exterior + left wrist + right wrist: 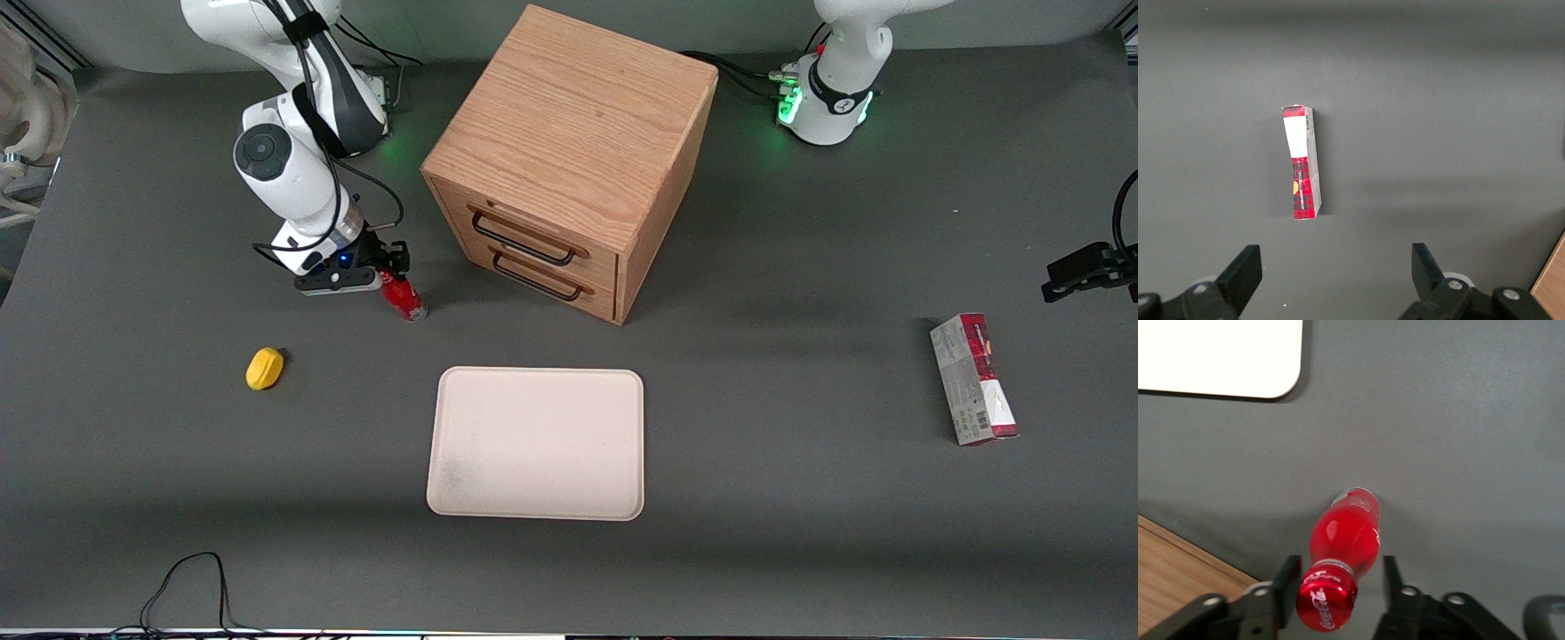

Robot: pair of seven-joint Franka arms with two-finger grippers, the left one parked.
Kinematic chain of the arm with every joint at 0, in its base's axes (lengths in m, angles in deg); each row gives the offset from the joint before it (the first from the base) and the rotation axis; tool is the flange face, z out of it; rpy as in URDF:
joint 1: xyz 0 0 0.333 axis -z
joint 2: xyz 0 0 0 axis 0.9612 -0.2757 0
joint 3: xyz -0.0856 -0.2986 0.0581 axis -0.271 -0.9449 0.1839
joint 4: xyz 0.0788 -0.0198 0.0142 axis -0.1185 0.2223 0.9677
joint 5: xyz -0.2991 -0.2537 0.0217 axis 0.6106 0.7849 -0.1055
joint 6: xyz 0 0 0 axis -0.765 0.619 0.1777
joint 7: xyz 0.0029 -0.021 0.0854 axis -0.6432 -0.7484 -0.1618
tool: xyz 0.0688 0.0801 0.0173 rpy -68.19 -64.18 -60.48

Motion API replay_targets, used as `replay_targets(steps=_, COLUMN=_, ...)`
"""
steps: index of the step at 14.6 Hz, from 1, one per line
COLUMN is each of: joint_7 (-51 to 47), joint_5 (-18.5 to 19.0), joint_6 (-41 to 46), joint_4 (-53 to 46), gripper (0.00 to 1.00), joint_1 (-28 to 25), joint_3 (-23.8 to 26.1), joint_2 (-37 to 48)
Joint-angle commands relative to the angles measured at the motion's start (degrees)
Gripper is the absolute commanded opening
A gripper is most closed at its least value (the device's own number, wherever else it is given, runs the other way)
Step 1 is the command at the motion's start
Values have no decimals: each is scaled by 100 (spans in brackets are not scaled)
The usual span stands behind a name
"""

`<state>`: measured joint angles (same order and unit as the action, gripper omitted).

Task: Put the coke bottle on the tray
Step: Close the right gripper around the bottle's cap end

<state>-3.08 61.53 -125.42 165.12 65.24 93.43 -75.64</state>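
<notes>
The coke bottle (404, 300) is small and red with a red cap and a clear base. It stands on the dark table, leaning a little, farther from the front camera than the tray. My right gripper (393, 269) is just above it, open, with one finger on each side of the cap. In the right wrist view the cap and red body (1343, 537) sit between the black fingers (1289, 579), with a gap on one side. The cream tray (533, 444) lies flat, nearer to the front camera; its corner shows in the right wrist view (1218, 353).
A wooden drawer cabinet (569, 160) stands beside the bottle, its edge in the right wrist view (1178, 563). A yellow lemon-like object (264, 368) lies nearer to the front camera than the gripper. A red-and-grey carton (973, 378) lies toward the parked arm's end of the table.
</notes>
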Motion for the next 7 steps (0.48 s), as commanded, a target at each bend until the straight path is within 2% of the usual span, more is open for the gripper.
replay_targets(steps=1, joint_7=-77, joint_5=-128, joint_6=-73, joint_4=-19, gripper=0, joint_1=-38, joint_3=10, joint_2=-60)
replay_targets(steps=5, joint_7=-85, joint_5=-84, joint_6=58, joint_4=-255, gripper=0, joint_1=-12, joint_3=10, joint_2=-51)
replay_targets(steps=7, joint_7=-86, joint_5=-23, joint_6=767, joint_4=-771, gripper=0, joint_1=67, joint_3=1, joint_2=-51)
